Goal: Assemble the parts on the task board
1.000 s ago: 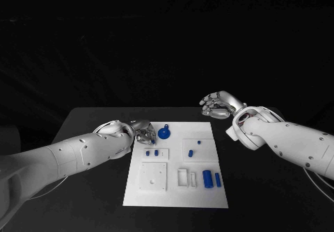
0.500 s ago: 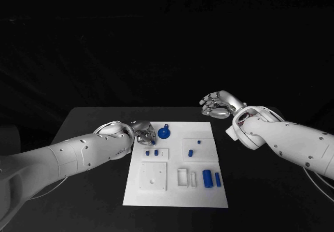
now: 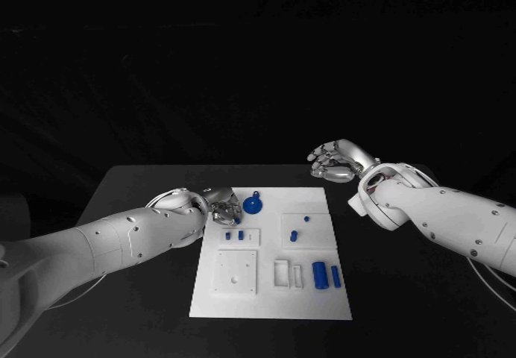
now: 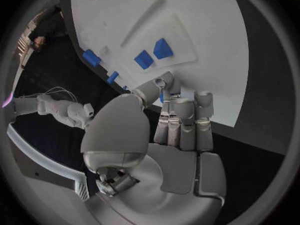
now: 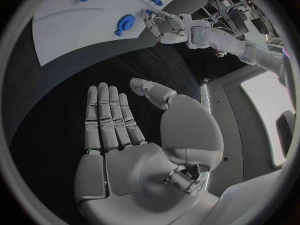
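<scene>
On the black table [image 3: 140, 186] lies the task board [image 3: 312, 302]. At its ten o'clock corner the left hand [image 3: 223, 205] pinches a small blue part [image 4: 161, 98]. Toward two o'clock, off the board, hovers the right hand [image 3: 336, 162], fingers extended, holding nothing.

White task board [image 3: 312, 298] flat mid-table, blue parts [image 3: 321, 275] seemingly scattered

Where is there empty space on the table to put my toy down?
Bare black table lies left of the white task board, and more right of it, near the right hand. The board's middle is mostly bare, with small blue parts to either side, and the left hand sits at its left edge.
</scene>
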